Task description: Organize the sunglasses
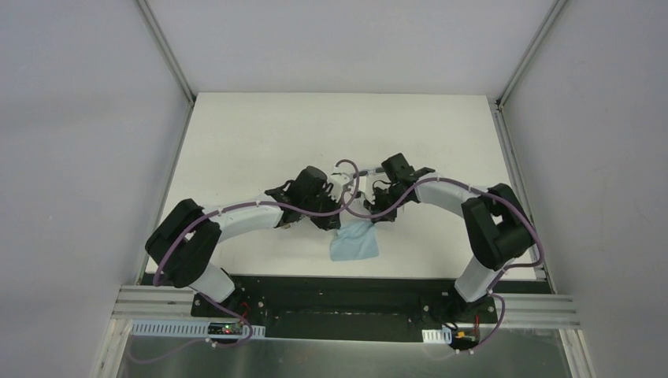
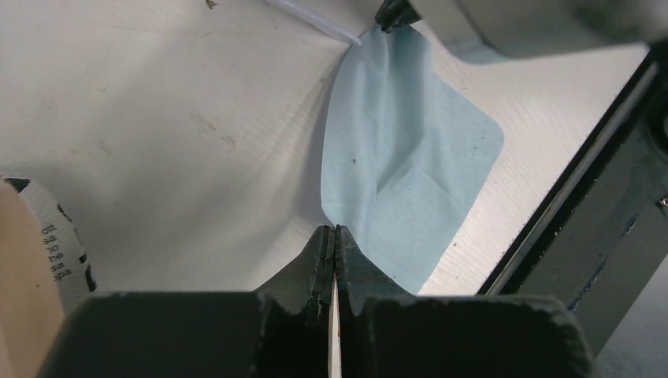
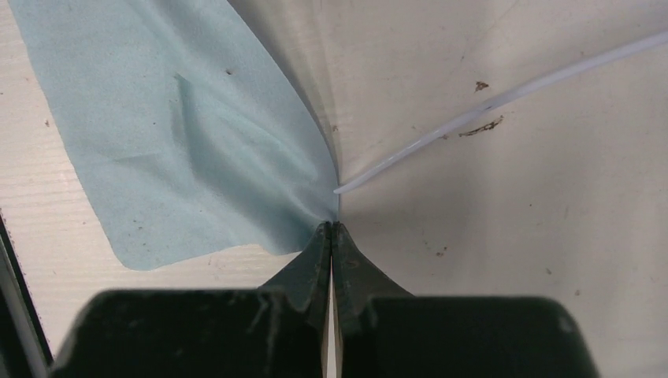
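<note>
Sunglasses (image 3: 488, 98) at bench (image 1: 260, 134) centre, largely hidden; slim white temple (image 2: 323, 22) ending just beside closed right tool (image 3: 332, 227) at cloth (image 3: 173, 142) corner. Left tool (image 2: 335, 230) closed. Likely light, springy, breakable: best pinched near hinge.

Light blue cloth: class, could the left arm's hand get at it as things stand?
Probably yes. The light blue cloth lies right at the shut fingertips of the left hand, nothing between them, though it must open first. The right hand looks shut on the cloth's far corner.
</note>
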You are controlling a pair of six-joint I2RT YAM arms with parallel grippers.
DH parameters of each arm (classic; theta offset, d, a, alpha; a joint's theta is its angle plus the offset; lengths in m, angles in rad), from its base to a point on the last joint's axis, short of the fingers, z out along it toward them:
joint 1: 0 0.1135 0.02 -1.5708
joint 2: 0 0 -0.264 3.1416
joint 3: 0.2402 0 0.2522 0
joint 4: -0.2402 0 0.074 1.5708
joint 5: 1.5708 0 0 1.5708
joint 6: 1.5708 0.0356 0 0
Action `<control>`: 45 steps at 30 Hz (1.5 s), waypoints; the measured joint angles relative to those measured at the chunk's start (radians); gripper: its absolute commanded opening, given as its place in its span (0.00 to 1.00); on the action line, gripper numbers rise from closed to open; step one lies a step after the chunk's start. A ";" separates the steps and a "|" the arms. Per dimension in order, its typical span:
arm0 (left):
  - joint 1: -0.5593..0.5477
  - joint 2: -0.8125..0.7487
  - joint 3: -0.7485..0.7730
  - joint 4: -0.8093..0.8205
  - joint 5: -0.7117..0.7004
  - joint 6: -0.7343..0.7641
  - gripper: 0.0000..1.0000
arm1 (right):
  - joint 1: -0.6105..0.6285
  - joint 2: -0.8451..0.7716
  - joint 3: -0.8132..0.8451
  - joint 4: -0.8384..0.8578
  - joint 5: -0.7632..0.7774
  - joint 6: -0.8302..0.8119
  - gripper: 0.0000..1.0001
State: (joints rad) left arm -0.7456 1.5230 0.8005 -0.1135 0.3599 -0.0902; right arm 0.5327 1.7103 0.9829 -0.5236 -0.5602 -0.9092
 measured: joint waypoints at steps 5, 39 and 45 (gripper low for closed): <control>-0.006 0.000 0.000 0.007 0.013 0.000 0.00 | 0.007 -0.033 -0.033 0.027 0.023 0.056 0.00; -0.008 -0.074 -0.032 0.006 -0.080 0.004 0.00 | 0.045 -0.234 -0.146 0.147 0.057 0.177 0.00; -0.008 -0.074 -0.032 0.002 -0.039 -0.005 0.00 | 0.051 -0.257 -0.165 0.145 0.056 0.179 0.00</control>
State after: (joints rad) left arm -0.7540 1.4494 0.7681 -0.1112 0.3210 -0.0948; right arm 0.5835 1.4536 0.8181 -0.3786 -0.5037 -0.7307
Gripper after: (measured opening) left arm 0.008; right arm 0.005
